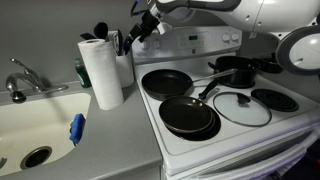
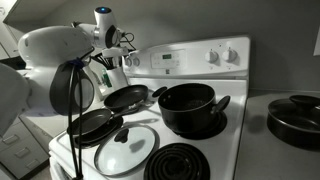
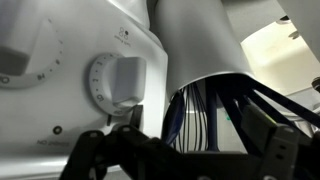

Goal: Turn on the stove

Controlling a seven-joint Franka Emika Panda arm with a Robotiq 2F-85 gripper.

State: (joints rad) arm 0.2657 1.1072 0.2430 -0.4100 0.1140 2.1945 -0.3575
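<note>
We saw the white stove (image 1: 196, 44) beside a grey worktop (image 1: 115, 140) with a sink (image 1: 30, 120). Our tool (image 1: 141, 27) hung released near 1 knob (image 3: 115, 82).

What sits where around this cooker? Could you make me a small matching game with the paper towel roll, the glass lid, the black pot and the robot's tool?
Things:
1 paper towel roll
2 glass lid
3 black pot
4 tool

Places or states:
A at the back of the stove top
B open, up by the knobs
C upright on the counter, between sink and stove
D lying flat near the front edge

Pairs: 1-C, 2-D, 3-A, 4-B
</note>
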